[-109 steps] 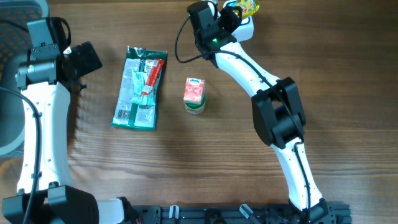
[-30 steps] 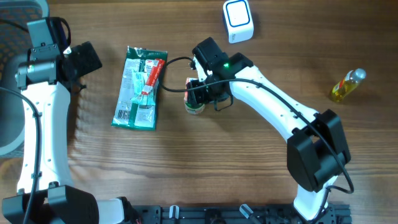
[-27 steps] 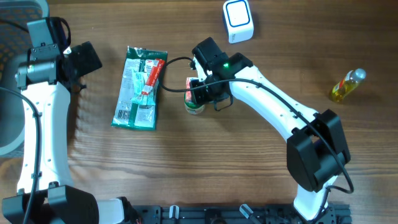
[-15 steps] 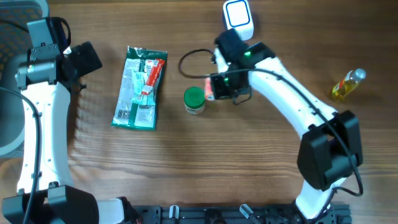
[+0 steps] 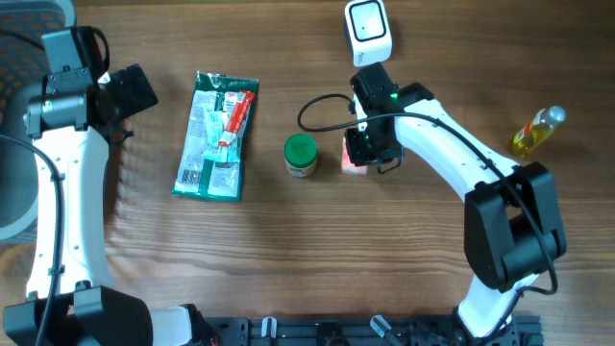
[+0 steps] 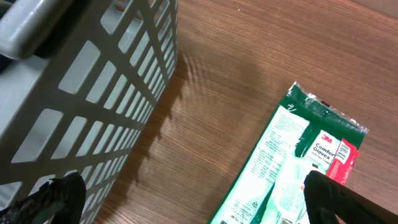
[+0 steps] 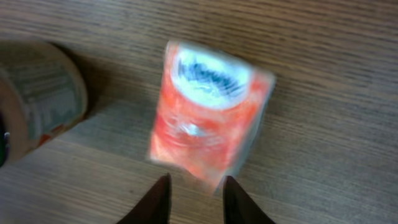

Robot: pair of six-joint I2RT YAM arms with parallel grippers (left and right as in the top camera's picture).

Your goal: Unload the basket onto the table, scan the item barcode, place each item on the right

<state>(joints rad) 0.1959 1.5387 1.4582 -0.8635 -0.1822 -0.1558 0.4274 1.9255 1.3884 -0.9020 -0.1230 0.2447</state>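
Jaws: left gripper [image 6: 189,190] spread wide, empty, left of glove pack [image 6: 298,168]; basket [image 6: 93,74] at its 9 o'clock. Right gripper [image 7: 196,190] tips narrowly parted at lower edge of orange pack [image 7: 208,115]; pack blurred, so cannot tell if pinched or loose. Pack sits 3 o'clock of jar [image 5: 301,154], scanner [image 5: 366,24] at its 12 o'clock.

Advice: pinch short sides firmly, find barcode face, present flat and steady to scanner window.

Pack: soft glossy film, boxy, dents easily. Jar: round, green lid, paper label.
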